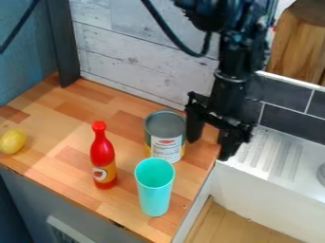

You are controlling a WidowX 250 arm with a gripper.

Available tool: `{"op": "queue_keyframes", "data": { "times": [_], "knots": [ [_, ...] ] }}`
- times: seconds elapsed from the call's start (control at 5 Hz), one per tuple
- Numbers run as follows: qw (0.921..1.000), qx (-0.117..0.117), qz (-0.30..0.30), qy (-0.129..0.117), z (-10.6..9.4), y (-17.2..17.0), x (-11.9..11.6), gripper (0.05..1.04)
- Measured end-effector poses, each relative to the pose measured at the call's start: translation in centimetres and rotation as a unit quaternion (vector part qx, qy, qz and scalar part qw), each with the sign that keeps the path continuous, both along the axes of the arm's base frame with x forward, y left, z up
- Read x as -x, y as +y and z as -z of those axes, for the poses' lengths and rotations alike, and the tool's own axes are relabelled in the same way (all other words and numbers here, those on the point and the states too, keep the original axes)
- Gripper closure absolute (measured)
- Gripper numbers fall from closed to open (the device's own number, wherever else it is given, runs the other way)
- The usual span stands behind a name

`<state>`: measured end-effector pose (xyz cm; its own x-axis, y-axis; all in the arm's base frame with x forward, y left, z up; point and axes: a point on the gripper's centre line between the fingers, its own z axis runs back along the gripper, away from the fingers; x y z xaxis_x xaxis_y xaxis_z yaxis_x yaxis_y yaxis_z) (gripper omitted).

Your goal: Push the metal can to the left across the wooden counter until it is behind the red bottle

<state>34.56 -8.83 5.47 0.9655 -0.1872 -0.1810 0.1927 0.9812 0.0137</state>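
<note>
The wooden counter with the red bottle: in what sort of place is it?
Probably a toy kitchen: the wooden counter stands beside a ribbed white drainboard and holds a red, sauce-style bottle.

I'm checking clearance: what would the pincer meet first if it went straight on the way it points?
Pointing down, the pincer would probably meet the wooden counter first, near its edge by the sink; depth is unclear, so it might brush the can instead.

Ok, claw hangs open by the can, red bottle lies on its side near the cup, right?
No: the camera view shows the red bottle standing upright, not on its side. It's near the cup, and the claw hangs open by the can.
</note>
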Motion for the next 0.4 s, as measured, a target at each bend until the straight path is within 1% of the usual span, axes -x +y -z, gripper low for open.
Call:
{"op": "queue_keyframes", "data": {
  "times": [0.2, 0.4],
  "knots": [
    [0.9997, -0.022, -0.009, 0.002, 0.2, 1.6, -0.2, 0.085],
    [0.9981, -0.039, -0.026, 0.039, 2.3, 3.5, 0.1, 0.085]
  ]
}}
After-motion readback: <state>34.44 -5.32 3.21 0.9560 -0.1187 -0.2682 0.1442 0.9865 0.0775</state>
